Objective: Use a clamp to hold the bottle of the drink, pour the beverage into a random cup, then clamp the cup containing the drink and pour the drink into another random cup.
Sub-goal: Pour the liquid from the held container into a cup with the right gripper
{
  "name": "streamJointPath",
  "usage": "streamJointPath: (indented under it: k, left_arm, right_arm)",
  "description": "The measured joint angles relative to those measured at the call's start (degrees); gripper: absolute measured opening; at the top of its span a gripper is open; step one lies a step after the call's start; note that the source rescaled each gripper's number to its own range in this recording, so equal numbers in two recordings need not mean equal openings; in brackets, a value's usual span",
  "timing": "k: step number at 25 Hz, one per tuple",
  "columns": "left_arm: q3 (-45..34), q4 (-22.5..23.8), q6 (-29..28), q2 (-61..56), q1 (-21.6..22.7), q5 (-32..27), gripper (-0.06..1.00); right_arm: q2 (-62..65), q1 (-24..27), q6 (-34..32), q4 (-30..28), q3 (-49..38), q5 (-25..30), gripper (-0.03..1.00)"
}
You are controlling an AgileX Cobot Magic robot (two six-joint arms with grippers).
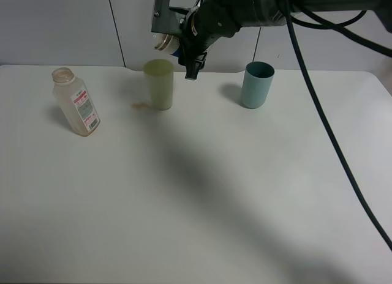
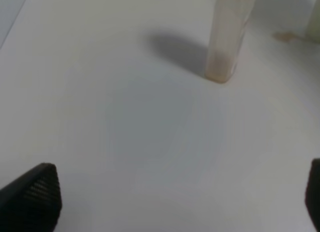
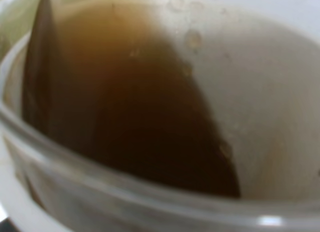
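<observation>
My right gripper (image 1: 185, 51) is shut on the short blue-sleeved cup (image 1: 166, 41), holding it tipped on its side high at the back, just above the pale yellow-green tumbler (image 1: 159, 84). The right wrist view looks into the cup (image 3: 260, 92), where dark brown beverage (image 3: 140, 117) pools against the tilted wall. The clear bottle (image 1: 76, 103) with its white and red label stands upright and uncapped at the left. In the left wrist view the bottle (image 2: 227, 37) stands ahead of my left gripper (image 2: 172, 197), which is open over bare table with nothing between its fingers.
A teal cup (image 1: 257, 84) stands right of the tumbler. A small brown spill (image 1: 139, 104) marks the white table (image 1: 196, 198) by the tumbler's left foot. The right arm's black cable (image 1: 331, 137) hangs across the right side.
</observation>
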State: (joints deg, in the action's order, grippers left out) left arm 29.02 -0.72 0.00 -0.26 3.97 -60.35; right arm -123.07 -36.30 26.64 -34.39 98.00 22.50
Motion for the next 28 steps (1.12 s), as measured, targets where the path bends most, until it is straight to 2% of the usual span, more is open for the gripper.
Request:
streamJointPath:
  k: [6,19,28]
  left_arm:
    - [0.0,0.0,0.0,0.0,0.0,0.0,0.99]
    - [0.0,0.0,0.0,0.0,0.0,0.0,0.99]
    - [0.0,0.0,0.0,0.0,0.0,0.0,0.99]
  right_arm:
    - [1.0,0.3,-2.1,-0.6,-0.3,0.5,0.00]
    - [1.0,0.3,-2.3,-2.9,-0.3,5.9,0.00]
    - [1.0,0.3,-2.3,-4.5,-0.3,5.9,0.00]
